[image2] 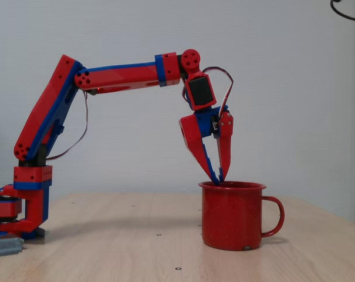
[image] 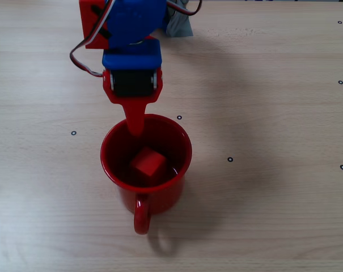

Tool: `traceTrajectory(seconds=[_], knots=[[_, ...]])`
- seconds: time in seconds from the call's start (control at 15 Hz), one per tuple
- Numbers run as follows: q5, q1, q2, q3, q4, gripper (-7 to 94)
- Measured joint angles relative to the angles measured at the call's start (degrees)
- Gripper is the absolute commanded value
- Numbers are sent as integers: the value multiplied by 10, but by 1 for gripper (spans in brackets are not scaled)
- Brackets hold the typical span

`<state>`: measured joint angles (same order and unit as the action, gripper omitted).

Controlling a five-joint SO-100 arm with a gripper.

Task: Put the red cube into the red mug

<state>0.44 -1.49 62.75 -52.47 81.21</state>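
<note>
The red cube (image: 148, 163) lies on the bottom of the red mug (image: 155, 198), tilted a little and free of the fingers. The mug stands upright, its handle (image: 141, 218) toward the near edge in one fixed view and to the right in the other (image2: 275, 216), where the mug (image2: 231, 217) hides the cube. My gripper (image2: 218, 177) hangs point-down just above the mug's rim on the arm's side, seen from above as a red finger (image: 136, 122) over the far rim. Its fingertips meet and hold nothing.
Small black ring marks (image: 230, 159) dot the wooden table. A grey object (image: 180, 22) lies near the arm's base (image2: 26, 202) at the far edge. A dark cable (image2: 347, 10) hangs in at the top right corner.
</note>
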Motion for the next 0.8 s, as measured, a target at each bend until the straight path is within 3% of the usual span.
traceTrajectory(seconds=[0.4, 0.8], knots=[[-8, 25, 132, -32, -39, 0], [-17, 30, 392, -216, -36, 0]])
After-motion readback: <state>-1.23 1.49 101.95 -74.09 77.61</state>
